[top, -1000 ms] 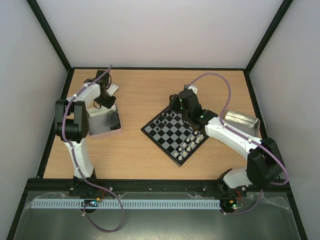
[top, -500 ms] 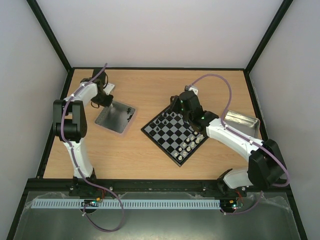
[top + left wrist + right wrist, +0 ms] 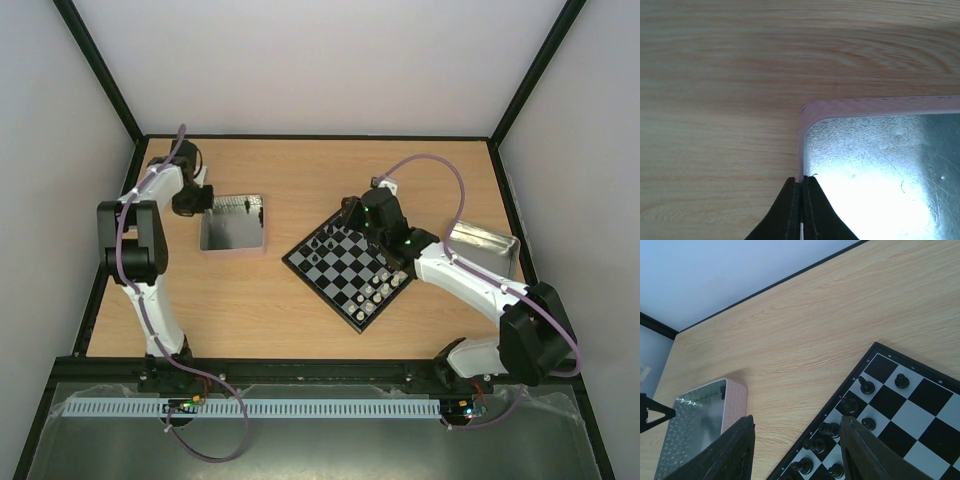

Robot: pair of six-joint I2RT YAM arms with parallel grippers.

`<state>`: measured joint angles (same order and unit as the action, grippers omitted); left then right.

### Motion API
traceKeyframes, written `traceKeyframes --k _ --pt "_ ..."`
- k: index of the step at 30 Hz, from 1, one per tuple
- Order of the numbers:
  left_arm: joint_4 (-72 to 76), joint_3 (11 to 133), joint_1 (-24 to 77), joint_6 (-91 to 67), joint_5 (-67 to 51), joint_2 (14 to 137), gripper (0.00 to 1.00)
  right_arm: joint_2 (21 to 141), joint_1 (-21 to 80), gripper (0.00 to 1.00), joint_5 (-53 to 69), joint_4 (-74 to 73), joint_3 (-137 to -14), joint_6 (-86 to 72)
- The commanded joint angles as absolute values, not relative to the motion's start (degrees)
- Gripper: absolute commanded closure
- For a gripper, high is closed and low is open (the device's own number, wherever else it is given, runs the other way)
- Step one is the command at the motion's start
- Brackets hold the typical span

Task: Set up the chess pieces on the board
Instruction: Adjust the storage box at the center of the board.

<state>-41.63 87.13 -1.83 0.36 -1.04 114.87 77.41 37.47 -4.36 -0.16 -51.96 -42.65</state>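
Note:
The board [image 3: 350, 268] lies turned like a diamond right of centre. Black chess pieces [image 3: 330, 240] stand along its far left side, white ones [image 3: 385, 288] along its near right side. My right gripper [image 3: 352, 214] hovers open over the board's far corner. In the right wrist view its fingers [image 3: 735, 450] straddle the board's edge [image 3: 860, 370] and the black pieces [image 3: 832, 430], holding nothing. My left gripper [image 3: 802, 179] is shut on the rim of a shiny metal tray [image 3: 880, 165], at that tray's left side [image 3: 205, 228]. A small dark piece [image 3: 722, 392] lies in the tray's corner.
A second metal tray [image 3: 483, 243] sits at the right edge of the table behind my right arm. Black frame rails border the wooden table [image 3: 290, 170] on all sides. Bare wood lies between the left tray and the board.
The left tray, tilted up a second ago, has swung round and now lies flat farther back. My left jaws have closed on its rim. The right arm has barely moved.

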Motion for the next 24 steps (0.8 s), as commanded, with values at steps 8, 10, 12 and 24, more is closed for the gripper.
traceKeyframes --k 8,10,12,24 --pt "-46.1 74.7 -3.2 -15.4 -2.2 106.0 0.94 75.8 37.4 0.54 -2.8 4.3 -49.5 -42.4" --pt "-46.6 74.2 -3.8 -16.2 -2.1 105.0 0.89 75.6 37.4 0.54 -3.0 4.8 -49.1 -42.4" --pt "-47.0 75.4 -4.1 -16.6 -2.7 104.3 0.84 75.5 37.4 0.54 -3.0 5.3 -48.9 -42.6" --pt "-46.7 82.8 -0.5 -18.7 -0.4 96.3 0.49 76.1 37.4 0.54 -4.2 6.0 -49.1 -42.9"
